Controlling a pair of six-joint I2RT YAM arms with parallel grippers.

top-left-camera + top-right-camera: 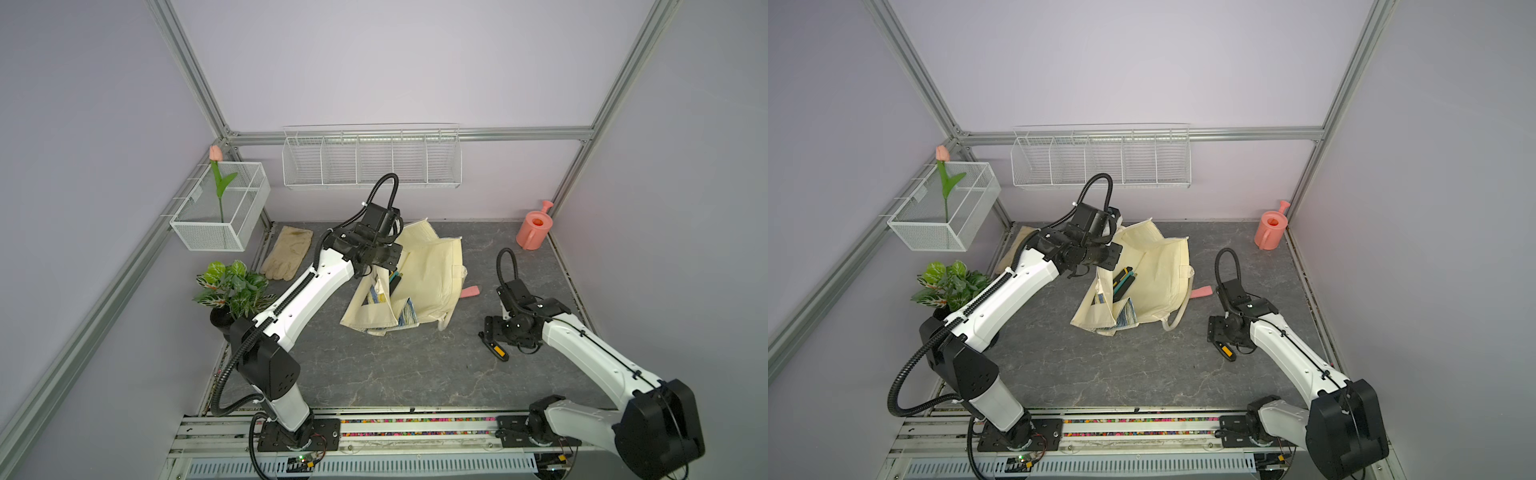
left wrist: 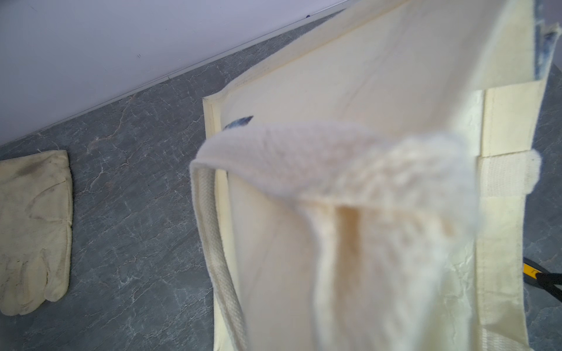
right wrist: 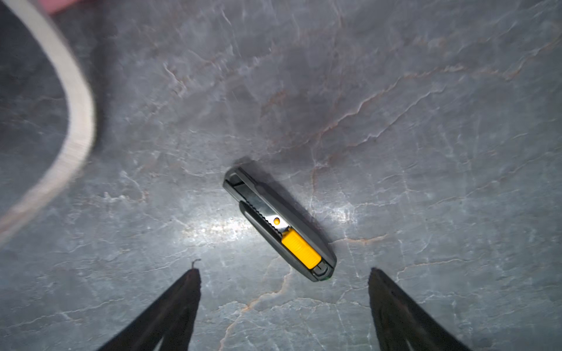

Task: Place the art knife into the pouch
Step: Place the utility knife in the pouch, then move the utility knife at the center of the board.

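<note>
Right wrist view gives us the best look. The art knife [image 3: 278, 223] lies flat on the grey marbled table [image 3: 425, 106], and it has a dark body with a yellow slider. The right gripper [image 3: 284, 272] hangs just above it with its fingers [image 3: 179, 304] spread wide, one on each side of the knife's yellow end. Neither tip touches the knife.

In a top view, the knife pokes out from under that gripper on the robot's right side. It's out on the bare table, apart from the pouch [image 1: 432, 270], not in it.

The pouch sits mid-table with its mouth gaping, and a few dark tools [image 1: 1123, 282] show inside. The left gripper [image 1: 370, 268] is at the pouch's left edge, pinched together on the fabric, and that side stands lifted.

The left wrist view is mostly blurry cream cloth. We think it's the strap handle [image 2: 334, 170] in the jaws, but we can't swear to it.

A beige glove [image 1: 286, 253] lies off to the left, near the back wall.
</note>
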